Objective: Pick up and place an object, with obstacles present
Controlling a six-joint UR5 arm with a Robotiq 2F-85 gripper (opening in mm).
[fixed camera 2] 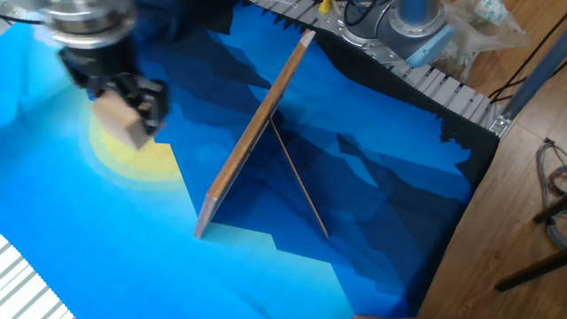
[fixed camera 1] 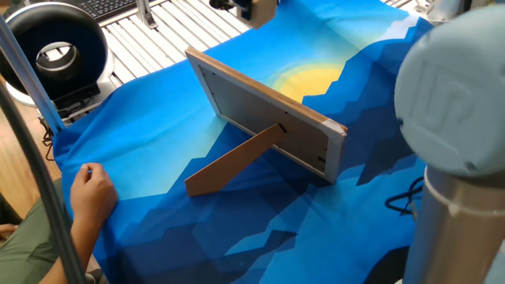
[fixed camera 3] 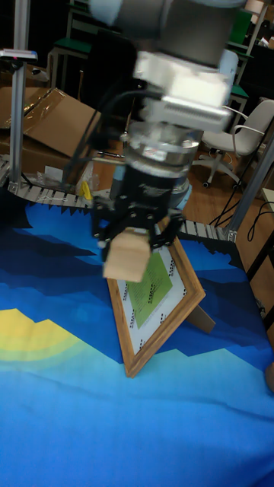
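Observation:
The object, a pale tan wooden block point(fixed camera 2: 123, 126), hangs in the air above the cloth's yellow patch, with my gripper point(fixed camera 2: 126, 105) shut on it. In the tall fixed view the block point(fixed camera 3: 128, 256) sits between the fingers of the gripper point(fixed camera 3: 134, 230), in front of the frame. At the top edge of one fixed view only the block's lower part point(fixed camera 1: 263, 9) shows. The obstacle, a large picture frame point(fixed camera 1: 268, 118) with a light wood edge and grey back, stands on its brown cardboard leg point(fixed camera 1: 233, 162) in the middle of the cloth. The frame point(fixed camera 2: 254, 140) is to the right of the block, apart from it.
A blue patterned cloth point(fixed camera 1: 158, 126) covers the table. A person's hand point(fixed camera 1: 91, 189) rests at the cloth's near left edge. A black round device point(fixed camera 1: 52, 50) stands at the back left. The arm's grey body point(fixed camera 1: 454, 118) fills the right side. The robot base point(fixed camera 2: 403, 27) is behind the frame.

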